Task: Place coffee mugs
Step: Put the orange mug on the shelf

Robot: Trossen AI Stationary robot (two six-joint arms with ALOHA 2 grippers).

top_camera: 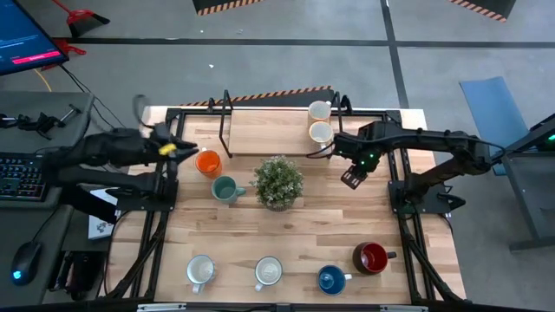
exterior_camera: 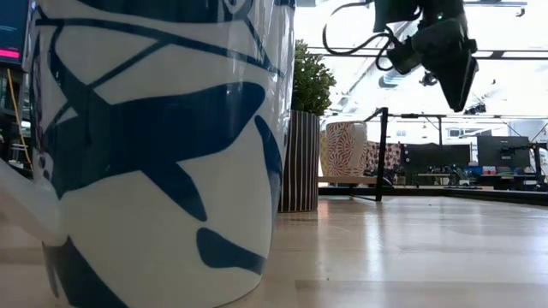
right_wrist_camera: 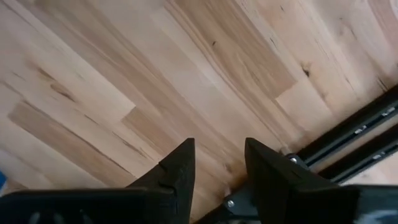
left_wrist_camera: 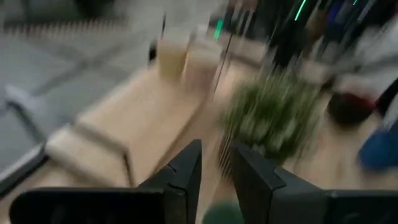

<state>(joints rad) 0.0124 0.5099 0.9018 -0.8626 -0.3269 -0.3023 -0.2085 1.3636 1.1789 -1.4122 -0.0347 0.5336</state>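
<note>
Wooden surface [top_camera: 286,234] carries our mugs: two cream mugs [top_camera: 320,121] at the far edge by a black rack [top_camera: 260,126], the orange mug [top_camera: 208,163] and teal mug [top_camera: 226,189] beside the potted plant [top_camera: 278,182], two white mugs [top_camera: 234,272], the blue mug [top_camera: 331,279] and the red mug [top_camera: 371,257] along the near edge. All mugs look empty. We see the left claw [left_wrist_camera: 216,171] parted and holding nothing near the orange mug, the right claw [right_wrist_camera: 219,165] open above bare wood.

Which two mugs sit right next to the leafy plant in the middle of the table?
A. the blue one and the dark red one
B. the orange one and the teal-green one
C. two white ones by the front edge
B: in the high view the orange mug and the teal-green mug stand just beside the potted plant, while the blue and dark red ones are far off along the table's other edge.
</note>
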